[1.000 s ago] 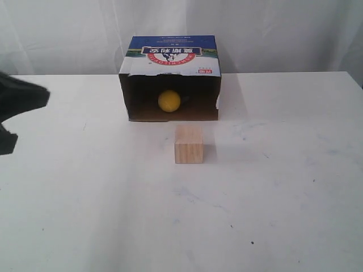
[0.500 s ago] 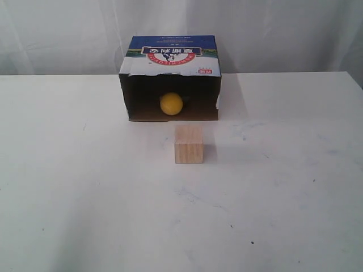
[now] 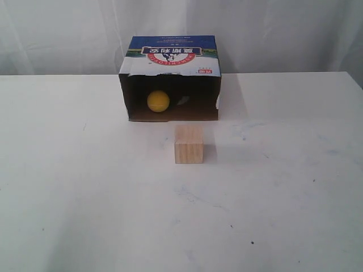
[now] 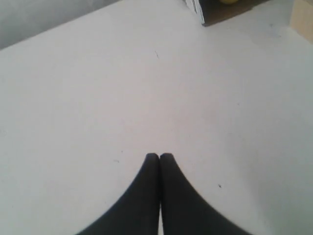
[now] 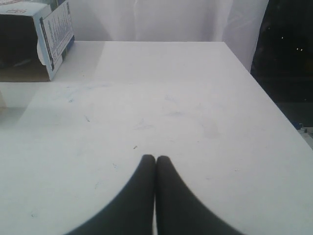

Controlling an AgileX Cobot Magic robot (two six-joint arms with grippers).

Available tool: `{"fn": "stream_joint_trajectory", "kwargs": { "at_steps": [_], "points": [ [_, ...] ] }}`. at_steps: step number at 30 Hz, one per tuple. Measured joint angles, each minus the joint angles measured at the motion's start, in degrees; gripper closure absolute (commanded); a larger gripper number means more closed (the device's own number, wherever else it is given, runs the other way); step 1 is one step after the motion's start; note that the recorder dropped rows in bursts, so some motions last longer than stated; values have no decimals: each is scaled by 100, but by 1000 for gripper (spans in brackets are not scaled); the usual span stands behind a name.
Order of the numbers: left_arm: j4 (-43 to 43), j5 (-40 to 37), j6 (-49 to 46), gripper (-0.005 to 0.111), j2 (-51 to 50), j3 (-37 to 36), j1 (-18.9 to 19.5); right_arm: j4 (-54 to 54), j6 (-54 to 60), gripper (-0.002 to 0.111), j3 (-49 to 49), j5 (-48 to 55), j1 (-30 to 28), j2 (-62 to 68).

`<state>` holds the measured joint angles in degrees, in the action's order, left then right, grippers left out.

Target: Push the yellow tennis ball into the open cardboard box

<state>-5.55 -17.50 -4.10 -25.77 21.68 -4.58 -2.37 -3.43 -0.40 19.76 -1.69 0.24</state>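
The yellow tennis ball (image 3: 158,101) lies inside the open cardboard box (image 3: 170,56), left of the middle of its dark interior. A sliver of the ball (image 4: 228,1) and the box corner (image 4: 195,10) show at the edge of the left wrist view. The box side (image 5: 54,32) shows in the right wrist view. Neither gripper appears in the exterior view. My left gripper (image 4: 159,156) is shut with nothing in it, over bare table far from the box. My right gripper (image 5: 155,158) is shut and empty too, also over bare table.
A pale wooden cube (image 3: 189,144) stands on the white table (image 3: 85,198) just in front of the box opening. A white curtain hangs behind. The table's right edge (image 5: 264,93) drops to a dark area.
The left arm has withdrawn out of the exterior view on the left. The ball has rolled a little to the left inside the box.
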Motion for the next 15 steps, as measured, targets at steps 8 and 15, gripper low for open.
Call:
{"fn": "stream_joint_trajectory", "kwargs": {
  "at_steps": [8, 15],
  "points": [
    [-325, -363, 769, 107, 130, -39, 0, 0, -5, 108, 0, 0, 0, 0],
    [-954, -407, 1825, 107, 1372, -736, 212, 0, -5, 108, 10, 0, 0, 0]
  ]
}}
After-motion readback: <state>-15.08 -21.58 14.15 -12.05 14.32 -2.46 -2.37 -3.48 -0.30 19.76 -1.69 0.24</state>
